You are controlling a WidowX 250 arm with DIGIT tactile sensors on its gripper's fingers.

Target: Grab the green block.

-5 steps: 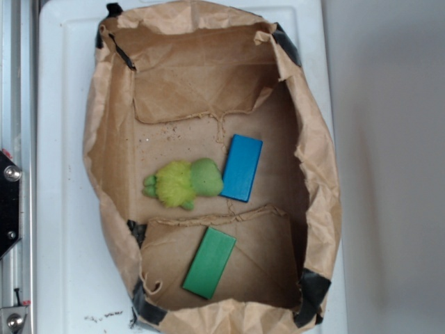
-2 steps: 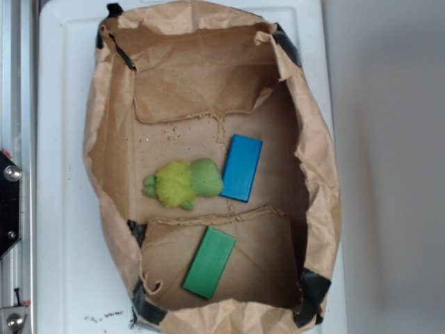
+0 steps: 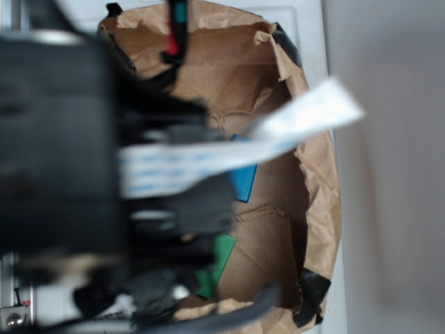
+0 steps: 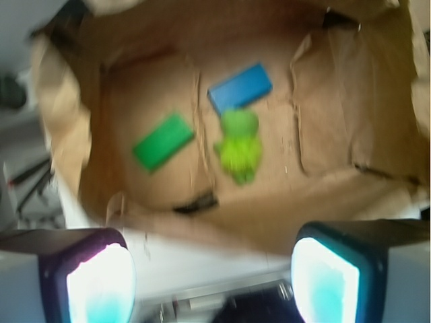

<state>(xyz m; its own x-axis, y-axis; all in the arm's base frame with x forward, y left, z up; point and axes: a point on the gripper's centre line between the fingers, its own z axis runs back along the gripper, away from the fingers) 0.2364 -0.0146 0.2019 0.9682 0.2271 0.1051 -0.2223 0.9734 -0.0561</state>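
Exterior view: the arm (image 3: 76, 174) fills the left and centre of the frame, dark and out of focus, with a pale flat ribbon cable (image 3: 236, 149) crossing in front of it towards the right. Behind it lies the opened brown paper bag (image 3: 316, 181), spread on the white desk (image 3: 306, 14), with black tape at its corners. Only a small part of the green block (image 3: 219, 257) shows below the arm, on the bag's lower flap. A corner of the blue block (image 3: 245, 182) shows just under the cable.

Wrist view (blurred): the green block (image 4: 163, 141) lies flat on the bag floor (image 4: 316, 121), left of centre, its long side tilted. The blue block (image 4: 240, 87) lies up and to the right of it, apart from it. The yellow-green plush toy (image 4: 239, 145) sits just below the blue block, touching or nearly touching it; the blur does not settle which. A crease in the paper runs between the green block and the toy.

The claw (image 4: 212, 279) is spread wide: its two fingertips (image 4: 101, 282) sit at the bottom corners of the frame, well apart, with nothing between them. It is outside the bag's near rim, well away from the green block and not touching it.
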